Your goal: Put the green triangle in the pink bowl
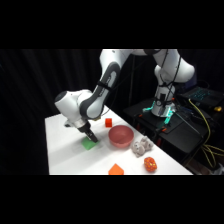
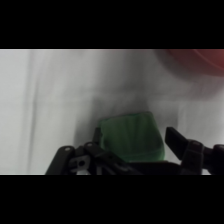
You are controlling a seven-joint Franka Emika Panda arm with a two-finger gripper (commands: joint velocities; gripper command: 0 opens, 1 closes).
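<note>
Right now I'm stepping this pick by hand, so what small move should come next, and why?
Probably close the jaws. In the wrist view the green triangle sits between the two fingers, with a gap showing on one side, and the side view has the gripper down at the triangle on the table. The pink bowl waits nearby.

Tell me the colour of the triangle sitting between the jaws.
Bright green; the green triangle shows best in the wrist view, lying on the white table.

1. A white, rounded robot arm [image 1: 107,67] with dark grey joint sections is seen.
2. A black two-finger gripper [image 1: 91,136] is fitted at its end.
3. A black linkage [image 2: 82,162] is shown in the wrist view.
</note>
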